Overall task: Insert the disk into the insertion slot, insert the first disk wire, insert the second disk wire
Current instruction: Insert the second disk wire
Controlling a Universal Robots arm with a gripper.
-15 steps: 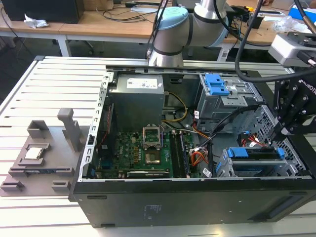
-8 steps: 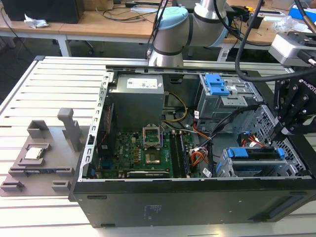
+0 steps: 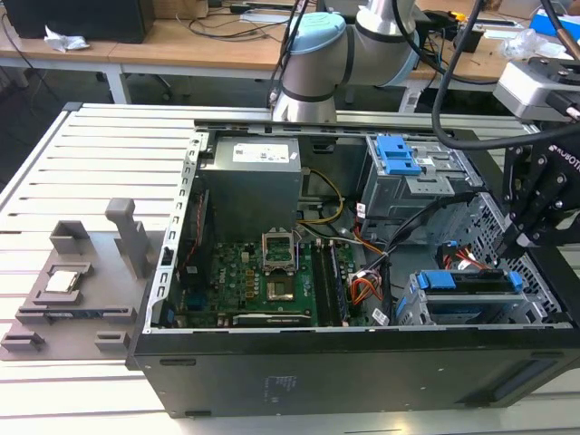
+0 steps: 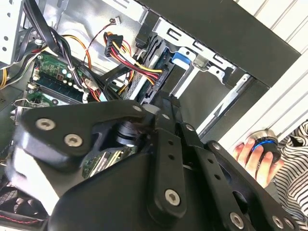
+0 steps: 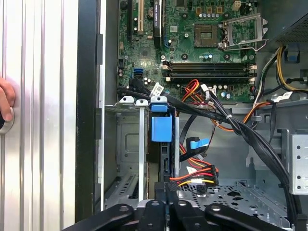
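The disk [image 3: 471, 283], in its blue carrier, sits inside the insertion slot [image 3: 435, 313] at the case's corner on the exterior view's right. Its blue tab [image 5: 161, 127] and narrow edge [image 5: 164, 161] show in the first wrist view. My gripper [image 3: 513, 243] hangs at the disk's back end. Its fingers [image 4: 166, 108] are drawn together on the black plug [image 4: 159, 79] of a red, yellow and black disk wire [image 5: 195, 177], which lies against the disk's edge. A flat blue plug [image 5: 198, 143] on a black cable hangs free beside the disk.
The taller cage with a blue latch [image 3: 399, 154] stands behind the slot. Cable bundles [image 3: 367, 272] cross between the motherboard [image 3: 272, 281] and the cages. A grey fixture [image 3: 77, 290] holding a chip lies on the table outside the case. A person's hand [image 4: 257, 156] rests on a round button.
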